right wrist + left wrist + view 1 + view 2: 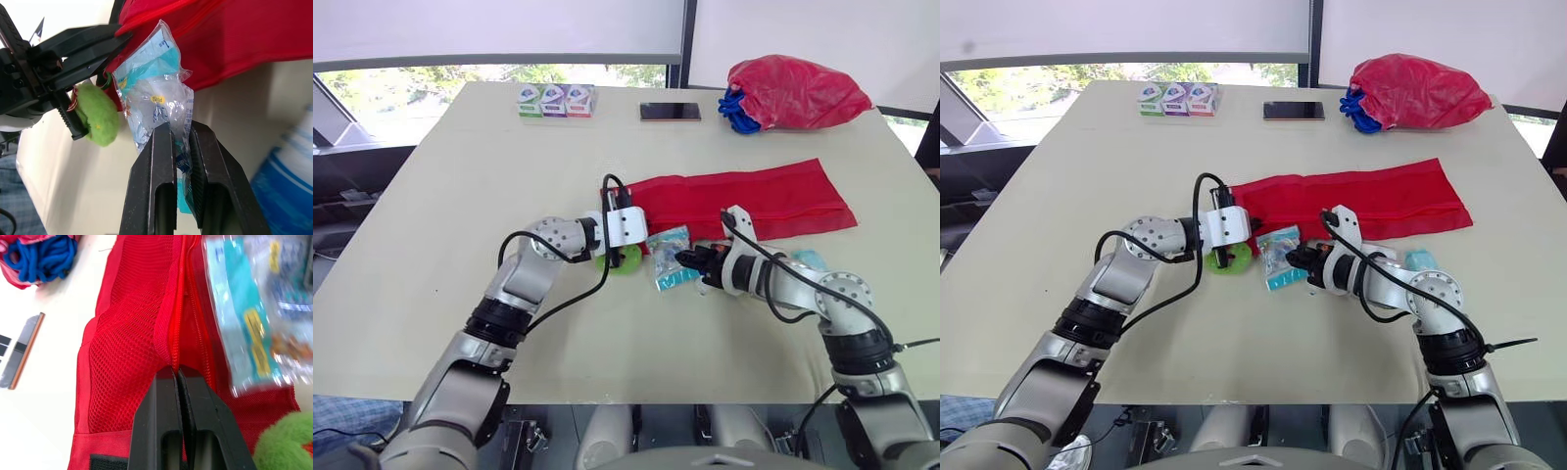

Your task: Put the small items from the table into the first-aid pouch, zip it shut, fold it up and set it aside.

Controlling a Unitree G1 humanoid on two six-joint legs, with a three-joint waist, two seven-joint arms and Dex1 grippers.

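Left eye view — beige table [431, 274], window [362, 98] beyond — perhaps trees [529, 71] outside.

The left arm [524, 279] is extending from 7 o'clock in the head view, bending at the elbow so that the forearm is pointing toward 3 o'clock. The left pincer [177, 371] is pressing its two black fingers [156, 416] flat together on the zipper edge of the red mesh pouch [127, 333], leaving no gap between them. The right arm [847, 323] is extending from 5 o'clock, with its elbow jutting outward and its forearm pointing toward 9 o'clock. The right pincer [180, 129] is clamping a clear plastic packet [156, 93] between nearly parallel fingers. The two pincers are sitting near each other at mid-frame, tips apart.
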